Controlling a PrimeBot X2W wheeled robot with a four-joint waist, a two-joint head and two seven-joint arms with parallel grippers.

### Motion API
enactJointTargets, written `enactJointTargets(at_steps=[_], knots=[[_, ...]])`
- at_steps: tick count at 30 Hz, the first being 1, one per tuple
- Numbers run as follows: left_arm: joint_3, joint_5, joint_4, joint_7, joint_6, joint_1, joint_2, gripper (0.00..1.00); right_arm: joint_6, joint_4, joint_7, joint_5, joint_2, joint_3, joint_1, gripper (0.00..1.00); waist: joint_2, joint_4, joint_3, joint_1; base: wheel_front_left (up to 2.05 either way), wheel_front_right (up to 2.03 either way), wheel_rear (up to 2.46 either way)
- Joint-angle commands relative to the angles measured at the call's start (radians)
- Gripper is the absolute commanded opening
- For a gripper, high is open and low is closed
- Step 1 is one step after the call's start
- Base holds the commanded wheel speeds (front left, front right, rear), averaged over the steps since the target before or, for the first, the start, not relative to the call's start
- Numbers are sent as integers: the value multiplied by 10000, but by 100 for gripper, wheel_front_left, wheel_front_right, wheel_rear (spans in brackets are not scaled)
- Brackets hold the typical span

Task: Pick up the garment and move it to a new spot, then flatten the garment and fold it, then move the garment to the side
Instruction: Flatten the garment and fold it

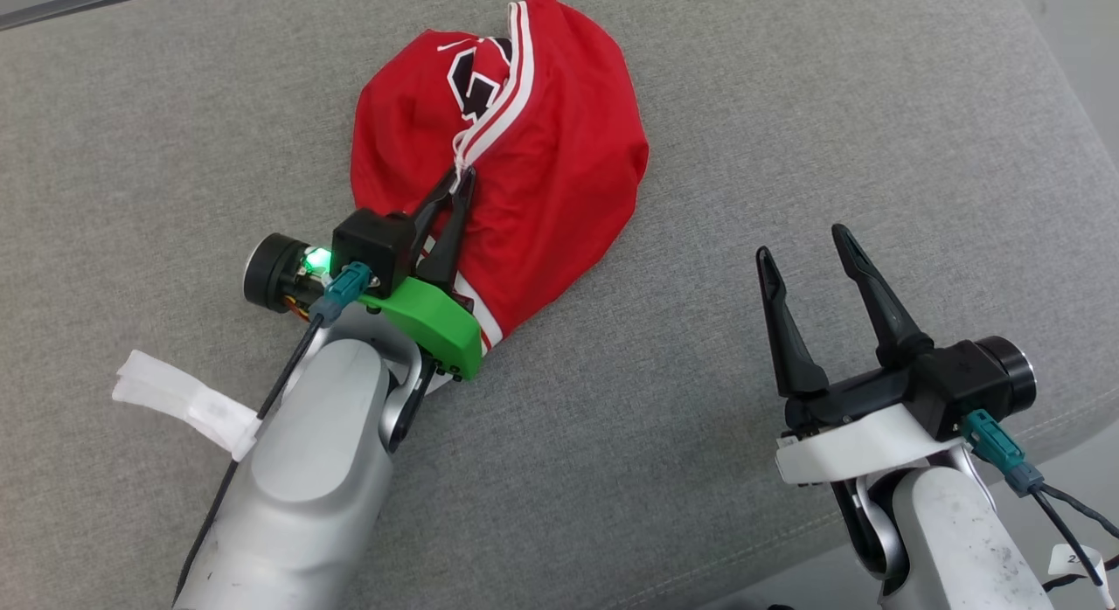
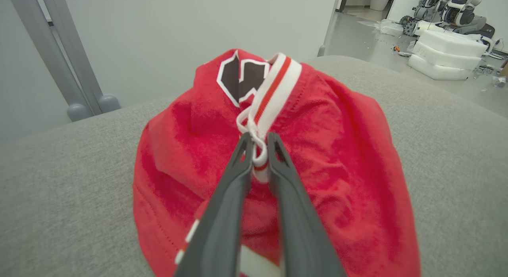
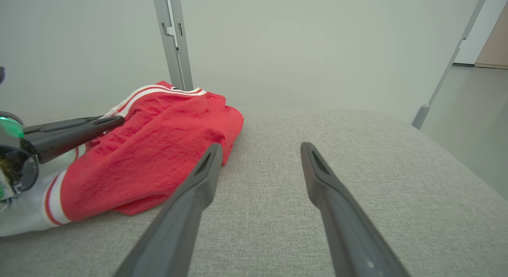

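The red sports garment (image 1: 559, 155) lies bunched in a rounded heap on the grey upholstered cushion (image 1: 787, 112), toward the far centre of the head view. A white-and-red striped trim (image 1: 511, 86) runs across its top, beside a black-and-white logo (image 1: 476, 77).

Left end effector (image 1: 463, 177): fingers are drawn together and clamped on the lower end of the striped trim. In the left wrist view (image 2: 260, 144), a white loop of the trim (image 2: 274, 86) sits pinched between the two fingertips, with red fabric (image 2: 337, 150) spread beneath them.

Right end effector (image 1: 802, 241): fingers stand apart and grip nothing. It is positioned above the bare cushion, well to the right of the garment. In the right wrist view (image 3: 260, 147), the garment (image 3: 158, 150) lies to the left of the spread fingers, not touching them.
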Motion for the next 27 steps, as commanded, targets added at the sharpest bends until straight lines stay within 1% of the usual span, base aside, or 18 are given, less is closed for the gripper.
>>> enactJointTargets(at_steps=[1,2,4,6,7,10,13,16,19,22,24,27], knots=[[-59,-281,164,-4,-44,-200,52,0,-17,2,2,58,3,25,-77,100,0,-25,-54,-1,0,0,0],[-146,-412,244,-5,-74,-278,52,0,-17,3,2,79,3,22,-79,100,0,-42,-90,-1,0,0,0],[-371,-1150,351,-5,-113,-359,43,0,-17,-9,2,141,1,-13,-55,100,0,-74,-231,-1,0,0,0],[-1057,-2177,246,60,-121,-428,14,0,-17,21,2,169,3,-11,38,100,0,-124,-437,-1,0,0,0],[-1516,-2758,90,216,-125,-552,15,0,-17,47,2,201,3,15,102,100,0,-154,-554,-1,0,0,0],[-2477,-4107,-434,785,-128,-965,44,0,-17,89,2,269,2,73,220,100,0,-220,-866,-1,0,0,0],[-2967,-5374,-1118,1358,-128,-1531,46,0,-17,117,2,377,5,170,328,100,0,-315,-1103,-1,0,0,0],[-2972,-6458,-1704,1871,-129,-2183,81,0,-17,145,2,494,0,244,426,100,0,-462,-1302,-1,0,0,0],[-2549,-7452,-2104,2302,-130,-3025,59,0,-17,151,2,658,3,250,532,100,0,-626,-1458,-1,0,0,0],[-2068,-8110,-2203,2476,-72,-4007,43,0,-17,176,2,770,4,294,604,100,0,-750,-1554,-1,0,0,0],[-1869,-8640,-2322,2328,140,-4716,29,0,-17,183,2,814,4,327,628,100,0,-827,-1631,-1,0,0,0],[-1732,-9602,-2556,1771,633,-5868,33,0,-17,165,2,864,2,334,750,100,0,-887,-1709,-1,0,0,0]])
